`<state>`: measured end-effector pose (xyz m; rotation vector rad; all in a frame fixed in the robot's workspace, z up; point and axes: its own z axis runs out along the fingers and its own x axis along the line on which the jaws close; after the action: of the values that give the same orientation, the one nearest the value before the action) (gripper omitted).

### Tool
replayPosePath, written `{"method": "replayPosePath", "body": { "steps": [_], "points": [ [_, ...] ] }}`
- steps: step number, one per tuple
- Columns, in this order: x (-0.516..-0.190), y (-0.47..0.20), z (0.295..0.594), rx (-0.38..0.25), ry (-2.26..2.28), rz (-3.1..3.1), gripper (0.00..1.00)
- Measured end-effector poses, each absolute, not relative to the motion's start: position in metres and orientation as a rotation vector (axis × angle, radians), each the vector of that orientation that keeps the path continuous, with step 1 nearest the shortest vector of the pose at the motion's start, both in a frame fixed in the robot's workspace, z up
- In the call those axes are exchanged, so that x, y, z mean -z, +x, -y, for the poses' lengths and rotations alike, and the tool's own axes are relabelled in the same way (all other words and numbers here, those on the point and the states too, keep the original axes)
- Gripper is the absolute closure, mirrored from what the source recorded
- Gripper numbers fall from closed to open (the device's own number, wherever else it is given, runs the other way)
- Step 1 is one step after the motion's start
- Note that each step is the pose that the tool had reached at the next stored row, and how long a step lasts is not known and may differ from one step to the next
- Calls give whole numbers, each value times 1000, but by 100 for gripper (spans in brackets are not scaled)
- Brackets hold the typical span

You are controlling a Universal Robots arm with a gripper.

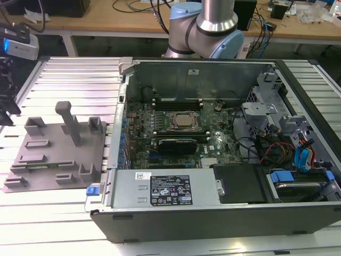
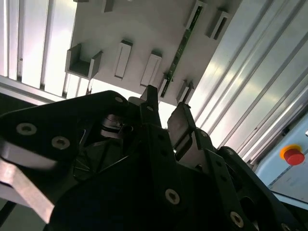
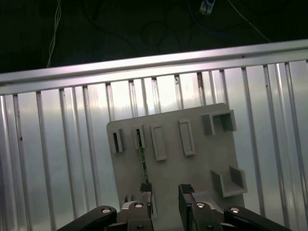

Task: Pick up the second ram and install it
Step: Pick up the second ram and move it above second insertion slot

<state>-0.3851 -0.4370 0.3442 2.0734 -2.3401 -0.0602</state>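
The black metal gripper (image 3: pixel 166 191) hangs with its two flat fingers spread and nothing between them. Below it is a matte grey plastic tray (image 3: pixel 188 174) of raised rectangular slots, lying on a ribbed aluminium table (image 3: pixel 57 144). The ram stick (image 3: pixel 143 161), a thin dark-green strip, stands on edge in one slot, seemingly just off one fingertip.

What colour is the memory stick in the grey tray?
Dark green stick, best in second wrist view.
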Motion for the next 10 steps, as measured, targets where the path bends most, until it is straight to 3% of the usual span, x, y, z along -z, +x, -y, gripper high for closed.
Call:
{"method": "replayPosePath", "body": {
  "steps": [10],
  "points": [
    [-335,-385,437,60,2073,2340,66]
  ]
}}
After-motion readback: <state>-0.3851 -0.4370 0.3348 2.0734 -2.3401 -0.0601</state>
